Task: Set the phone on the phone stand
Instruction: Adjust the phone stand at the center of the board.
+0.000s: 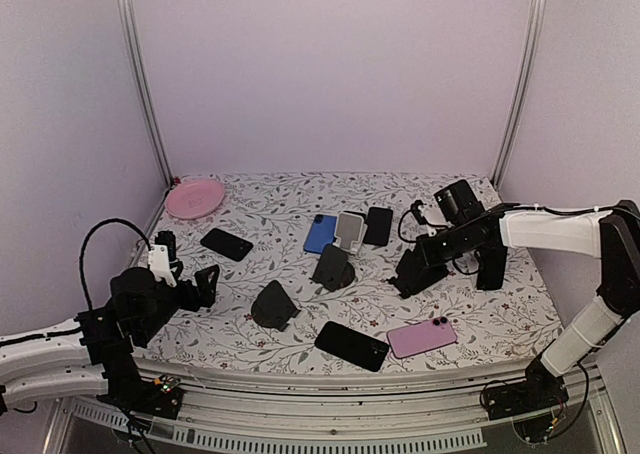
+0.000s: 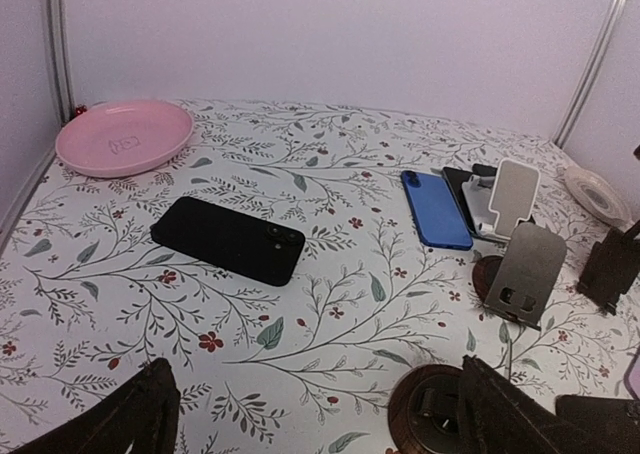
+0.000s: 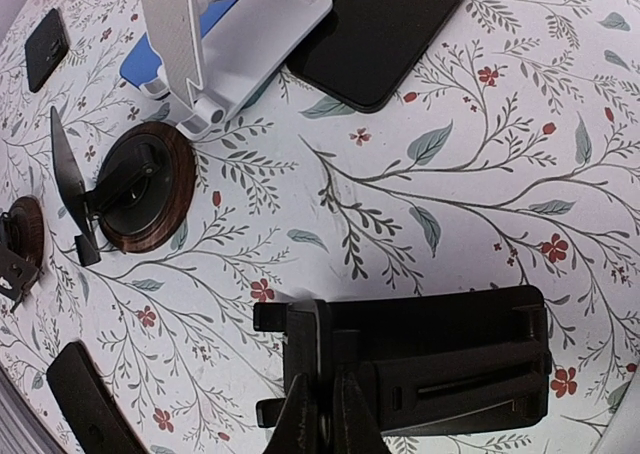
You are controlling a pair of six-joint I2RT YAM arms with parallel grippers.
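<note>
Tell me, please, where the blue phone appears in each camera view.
Top external: blue phone at centre, just left of the white stand.
Left wrist: right of centre, left of the stand.
Right wrist: top left, partly hidden by the stand.
Shared landmark: the white stand.

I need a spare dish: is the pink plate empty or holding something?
Empty: in the left wrist view the pink plate holds nothing, only a faint mark.
</note>
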